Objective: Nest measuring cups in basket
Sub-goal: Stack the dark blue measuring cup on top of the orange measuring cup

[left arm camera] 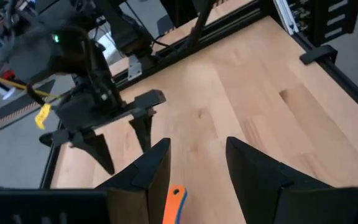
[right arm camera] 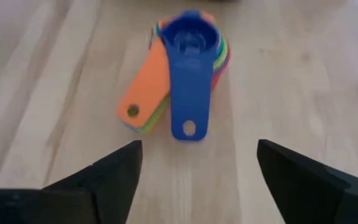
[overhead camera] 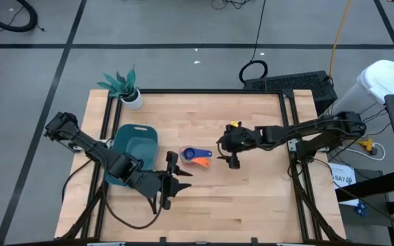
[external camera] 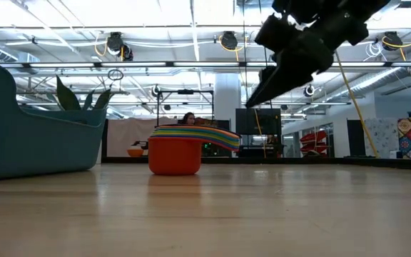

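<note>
Cups: nested measuring cups point(overhead camera: 197, 156) on table point(overhead camera: 252, 198), beside basket point(overhead camera: 134, 145).
Right gripper point(overhead camera: 230, 150): spread, empty.
Left gripper point(overhead camera: 172, 179): parted, empty.
Writing: "SA7" on the white sheet at the right.

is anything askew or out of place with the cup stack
The measuring cups are nested but sit on the bare table, beside the basket, not in it. Their handles fan out: the orange handle splays off from the blue handle.

The nested measuring cups point(overhead camera: 195, 156) sit mid-bench point(overhead camera: 252, 198), between the basket point(overhead camera: 134, 145) to their left and the right gripper point(overhead camera: 230, 154) just beside them; left gripper point(overhead camera: 173, 182) nearby.
</note>
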